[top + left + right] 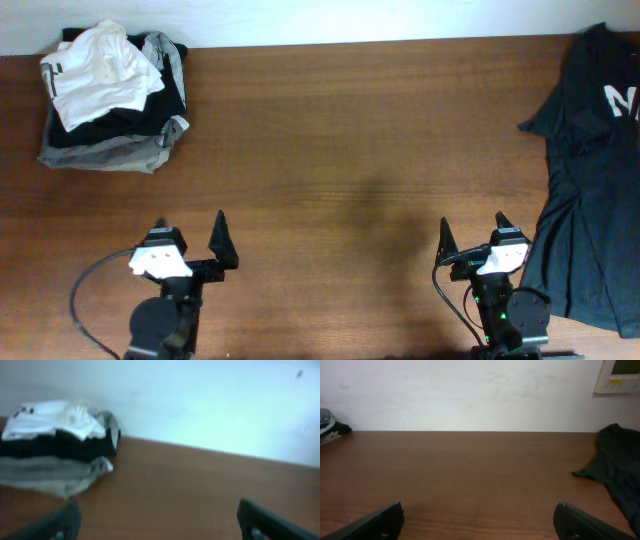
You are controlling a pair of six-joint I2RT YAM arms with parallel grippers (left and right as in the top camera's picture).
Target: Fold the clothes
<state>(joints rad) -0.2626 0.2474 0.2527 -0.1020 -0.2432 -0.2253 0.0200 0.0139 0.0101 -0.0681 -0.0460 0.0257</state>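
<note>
Left gripper (pixel 190 232) and right gripper (pixel 474 232) sat at the near edge of the table (pixel 340 150), both spread wide open, 2 fingers each, holding nothing. White T-shirt (pixel 100 68) lay crumpled on top of a stack of black and grey clothes (pixel 110 140) at the far-left corner, well apart from both. Dark garment (pixel 590 170) lay along the right edge.

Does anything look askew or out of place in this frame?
The white T-shirt lies crumpled atop the folded stack at the far left corner; a dark shirt sprawls unfolded along the right edge.
</note>
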